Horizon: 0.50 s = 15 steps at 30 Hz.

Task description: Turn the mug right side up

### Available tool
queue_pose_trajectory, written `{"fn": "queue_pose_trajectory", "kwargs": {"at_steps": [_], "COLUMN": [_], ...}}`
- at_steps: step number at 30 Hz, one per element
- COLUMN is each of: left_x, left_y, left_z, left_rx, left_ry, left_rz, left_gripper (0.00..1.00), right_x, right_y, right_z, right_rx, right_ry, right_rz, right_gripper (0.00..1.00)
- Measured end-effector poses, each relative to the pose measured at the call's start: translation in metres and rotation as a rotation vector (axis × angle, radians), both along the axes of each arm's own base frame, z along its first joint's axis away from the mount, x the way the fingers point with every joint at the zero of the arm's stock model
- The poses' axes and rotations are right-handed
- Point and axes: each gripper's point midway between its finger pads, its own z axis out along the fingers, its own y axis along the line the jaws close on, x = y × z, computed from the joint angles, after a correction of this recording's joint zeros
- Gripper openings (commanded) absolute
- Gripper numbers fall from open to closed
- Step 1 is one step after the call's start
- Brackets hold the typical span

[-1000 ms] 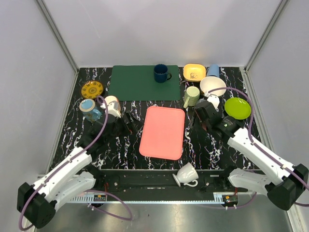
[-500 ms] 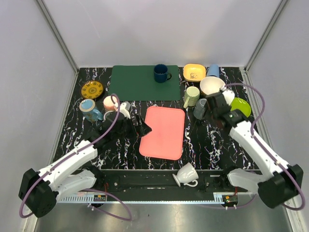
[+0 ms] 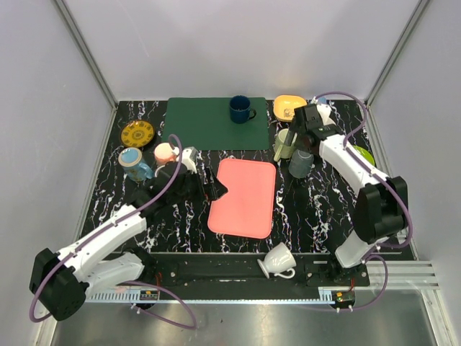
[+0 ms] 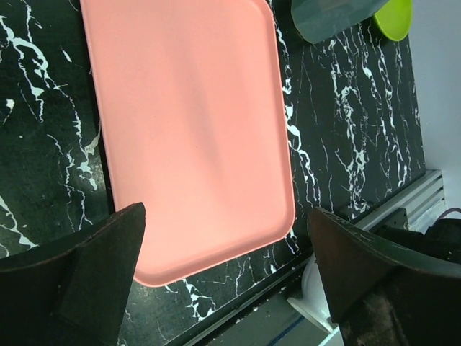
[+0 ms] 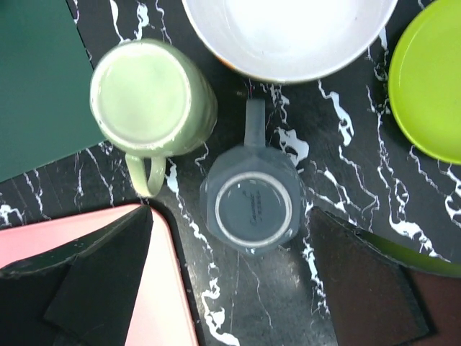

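A grey mug [image 3: 301, 163] stands upside down on the black marble table, right of the pink tray [image 3: 243, 197]. In the right wrist view its ringed base [image 5: 248, 205] faces up and its handle points toward the white bowl [image 5: 288, 36]. My right gripper [image 3: 297, 139] hovers above it, open and empty; the mug lies just ahead of the fingers' gap [image 5: 230, 288]. My left gripper [image 3: 215, 189] is open and empty over the tray's left edge [image 4: 187, 130]. The grey mug's edge also shows in the left wrist view [image 4: 331, 18].
A pale green mug [image 5: 151, 97] stands right beside the grey one. A lime plate [image 5: 425, 79] is to the right. Farther back are a green mat [image 3: 205, 122], a dark blue mug [image 3: 240, 109] and a yellow bowl [image 3: 289, 108]. Cups cluster at the left [image 3: 166, 153]. A white cup [image 3: 277, 259] lies on the front rail.
My right arm has swung up toward the back, from beside the grey mug to above it. My left gripper moved right to the tray's edge, then held still.
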Motion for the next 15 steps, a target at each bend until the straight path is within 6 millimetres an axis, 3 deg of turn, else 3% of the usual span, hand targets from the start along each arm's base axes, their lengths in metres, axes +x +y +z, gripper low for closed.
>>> {"fn": "queue_pose_trajectory", "kwargs": {"at_steps": [4, 9, 15], "left_x": [0.001, 0.001, 0.001], "left_y": [0.001, 0.001, 0.001], "left_z": [-0.001, -0.01, -0.015], "left_rx": [0.021, 0.042, 0.054], "left_ry": [-0.002, 0.017, 0.03], "left_rz": [-0.004, -0.008, -0.009], "left_gripper": [0.97, 0.97, 0.97], "right_x": [0.015, 0.021, 0.017], "right_y": [-0.004, -0.013, -0.016], "right_z": [-0.007, -0.033, -0.055], "right_rx": [-0.034, -0.073, -0.085], "right_ry": [0.015, 0.079, 0.148], "right_rz": [0.019, 0.025, 0.027], "right_gripper": [0.96, 0.95, 0.84]}}
